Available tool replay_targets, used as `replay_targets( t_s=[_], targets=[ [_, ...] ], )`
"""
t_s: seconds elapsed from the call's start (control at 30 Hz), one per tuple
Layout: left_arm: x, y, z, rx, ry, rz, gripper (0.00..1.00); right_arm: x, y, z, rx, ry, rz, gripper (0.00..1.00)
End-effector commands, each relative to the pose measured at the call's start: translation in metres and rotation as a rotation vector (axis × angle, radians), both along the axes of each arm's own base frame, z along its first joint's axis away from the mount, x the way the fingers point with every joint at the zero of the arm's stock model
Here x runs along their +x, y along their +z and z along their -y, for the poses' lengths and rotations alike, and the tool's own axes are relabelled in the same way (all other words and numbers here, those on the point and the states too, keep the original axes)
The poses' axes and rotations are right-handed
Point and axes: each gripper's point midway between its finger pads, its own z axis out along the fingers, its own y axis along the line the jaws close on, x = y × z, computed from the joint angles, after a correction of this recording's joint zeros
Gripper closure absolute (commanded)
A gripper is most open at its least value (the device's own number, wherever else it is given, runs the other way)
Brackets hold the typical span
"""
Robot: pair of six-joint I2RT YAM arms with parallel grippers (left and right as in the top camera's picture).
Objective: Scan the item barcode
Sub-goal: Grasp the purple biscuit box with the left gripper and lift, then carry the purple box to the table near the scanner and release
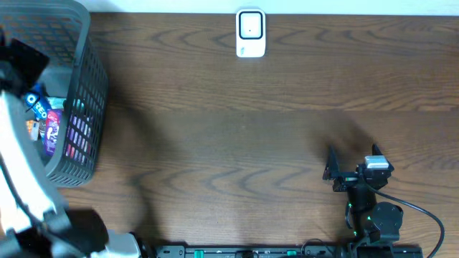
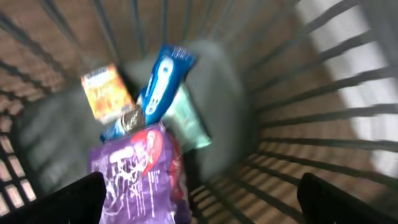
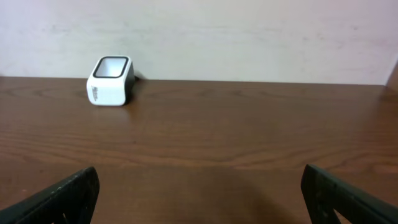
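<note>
Your left gripper [image 2: 202, 190] is spread wide, one dark fingertip in each lower corner of the left wrist view, and nothing is clamped between them. It hangs inside the grey mesh basket [image 1: 90, 107], which sits at the table's 9 to 10 o'clock edge in the overhead view.

The items to be scanned all lie loose on the basket floor. A purple snack packet [image 2: 140, 177] sits closest to you, well below the left fingertip [image 2: 74, 199]. At its 12 o'clock is a blue Oreo packet [image 2: 165, 78]. A small orange box [image 2: 106, 93] lies at the Oreo packet's 9 o'clock, and a pale green packet [image 2: 189, 121] at its 5 o'clock. No barcode can be read in the blur.

Your right gripper [image 3: 199, 196] is also fully spread and empty. It is low over the wooden table [image 1: 215, 143] at 5 o'clock, well apart from the basket. The white barcode scanner [image 1: 250, 33] stands at the table's 12 o'clock edge, with its window facing up.
</note>
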Motion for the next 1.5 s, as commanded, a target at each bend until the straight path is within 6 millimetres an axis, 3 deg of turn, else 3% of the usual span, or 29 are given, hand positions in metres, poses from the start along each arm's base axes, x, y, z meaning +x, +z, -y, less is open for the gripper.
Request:
replay_targets(
  t_s=[0.0,0.2,0.43,0.47,0.5,0.57,0.63,0.67,0.73,0.87,0.93,1.07,1.27,1.37,1.47],
  targets=[
    [0.005,-0.061,-0.007,-0.118,0.119,-0.125,0.02,0.000,-0.001,-0.002,-0.008,0.008,0.000,0.01],
    [0.002,-0.134,-0.005,-0.216,0.141,-0.324,0.02,0.000,-0.001,-0.002,-0.008,0.008,0.000,0.01],
    [-0.018,-0.189,0.005,-0.310,0.174,-0.520,0.01,0.000,-0.001,-0.002,-0.008,0.008,0.000,0.01],
    [-0.021,-0.198,0.007,-0.324,0.175,-0.552,0.37,0.000,-0.001,-0.002,-0.008,0.008,0.000,0.01],
    [-0.022,-0.201,0.007,-0.328,0.175,-0.562,0.47,0.000,-0.001,-0.002,-0.008,0.008,0.000,0.01],
    [-0.022,-0.205,0.008,-0.332,0.175,-0.571,0.53,0.000,-0.001,-0.002,-0.008,0.008,0.000,0.01],
    [-0.022,-0.205,0.008,-0.330,0.164,-0.573,0.73,0.000,-0.001,-0.002,-0.008,0.008,0.000,0.01],
    [-0.022,-0.204,0.008,-0.327,0.151,-0.574,0.89,0.000,-0.001,-0.002,-0.008,0.009,0.000,0.01],
    [-0.021,-0.200,0.009,-0.333,0.102,-0.566,0.93,0.000,-0.001,-0.002,-0.008,0.008,0.000,0.01],
    [-0.012,-0.171,0.012,-0.365,0.087,-0.459,0.93,0.000,-0.001,-0.002,-0.008,0.008,0.000,0.01],
    [-0.008,-0.146,0.010,-0.350,0.082,-0.376,0.93,0.000,-0.001,-0.002,-0.008,0.008,-0.001,0.01],
    [-0.003,-0.073,0.006,-0.236,0.055,-0.169,0.93,0.000,-0.001,-0.002,-0.008,0.008,0.000,0.01],
    [-0.019,0.066,0.017,-0.003,-0.012,0.207,0.93,0.000,-0.001,-0.002,-0.008,0.009,0.000,0.01],
    [-0.036,0.127,0.045,0.064,-0.083,0.387,0.93,0.000,-0.001,-0.002,-0.008,0.008,0.000,0.01],
    [-0.041,0.175,0.101,0.082,-0.324,0.548,0.93,0.000,-0.001,-0.002,-0.008,0.008,0.000,0.01]
  ],
)
